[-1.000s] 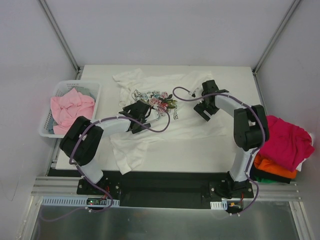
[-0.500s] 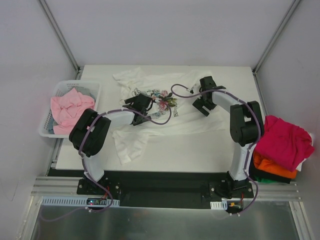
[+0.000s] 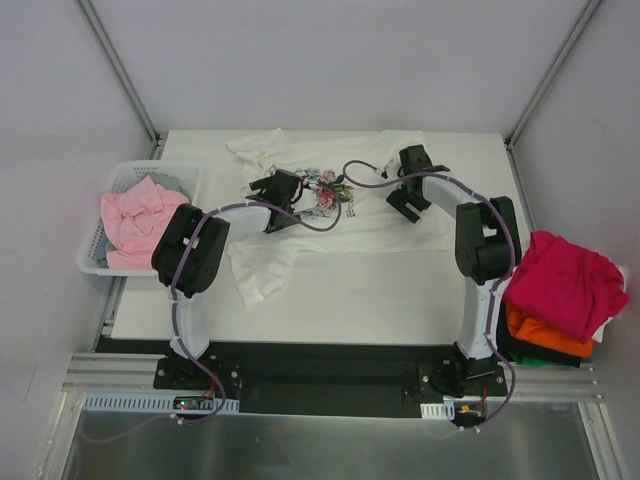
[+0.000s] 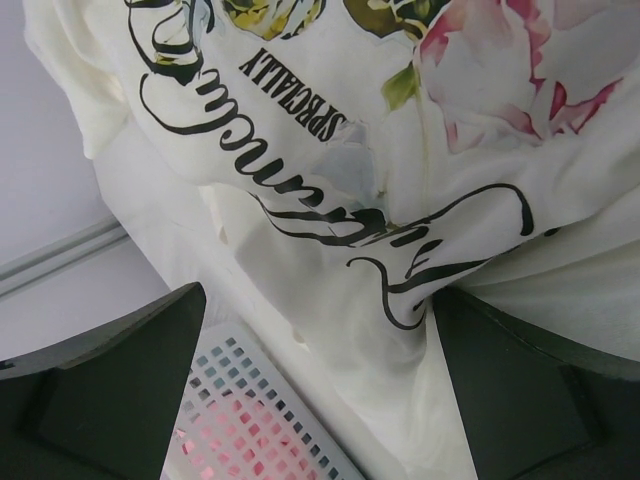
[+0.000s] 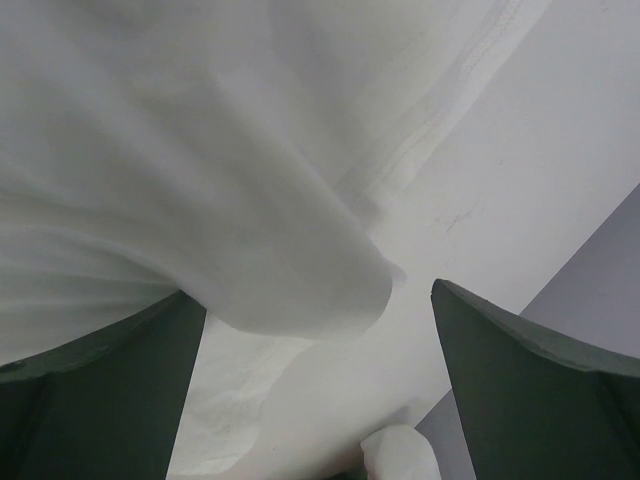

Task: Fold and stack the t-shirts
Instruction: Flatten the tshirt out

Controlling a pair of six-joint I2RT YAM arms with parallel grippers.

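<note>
A white t-shirt with a flower print and black script [image 3: 345, 222] lies spread and rumpled across the far half of the table. My left gripper [image 3: 276, 189] is on its left part, beside the print. In the left wrist view the gripper [image 4: 320, 400] is open, fingers [image 4: 100, 390] wide apart, printed cloth [image 4: 330, 170] sagging between them. My right gripper [image 3: 408, 192] is on the shirt's right part, also open [image 5: 320, 385], with a plain white fold [image 5: 250, 200] lying between its fingers [image 5: 540, 390]. A pale pink t-shirt [image 3: 142, 220] lies bunched in the basket.
The white lattice basket [image 3: 130, 171] stands off the table's left edge and shows in the left wrist view as the basket [image 4: 250, 410]. A magenta tee [image 3: 570, 285] lies over an orange one [image 3: 548, 335] and a dark one [image 3: 520, 350] off the right edge.
Both grippers have moved toward the table's far edge, and the white t-shirt has slid that way with them; its near hem now lies further from the arm bases.
</note>
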